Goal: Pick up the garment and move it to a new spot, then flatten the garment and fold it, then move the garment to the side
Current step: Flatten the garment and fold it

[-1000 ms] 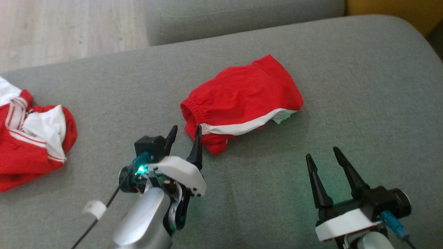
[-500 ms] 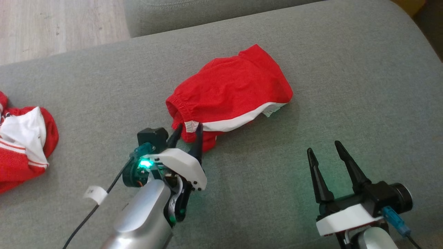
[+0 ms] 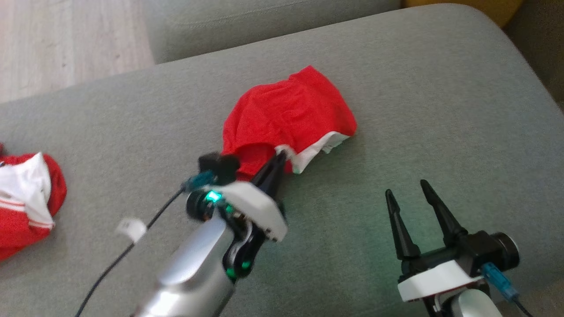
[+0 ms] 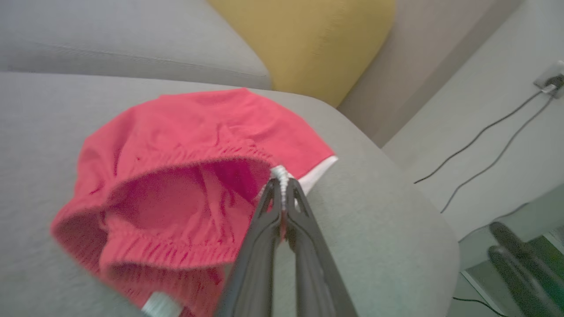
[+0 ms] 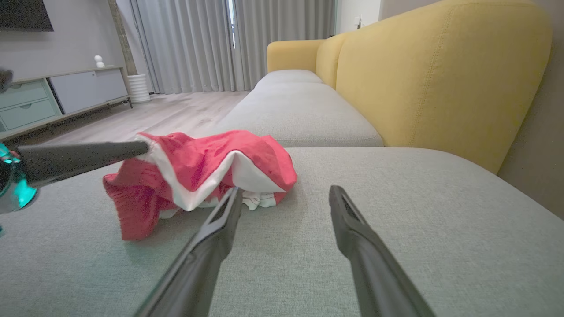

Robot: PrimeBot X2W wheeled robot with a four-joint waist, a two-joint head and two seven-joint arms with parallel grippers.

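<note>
Left gripper (image 3: 280, 158) pinched the red shorts (image 3: 286, 114) on the sofa (image 3: 440, 110); right gripper (image 3: 406, 186) gaped empty. Head view caught a second garment (image 3: 26, 198) at the sofa's left edge.

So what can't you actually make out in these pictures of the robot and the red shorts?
How much cloth of the red shorts the left gripper pinches: left wrist view, its shut fingers cover it.
The other red-and-white garment: head view, cut off by the left edge.
The white label under the shorts: right wrist view, too small to read.
The shorts' underside: every view, it lies on the sofa cushion.
</note>
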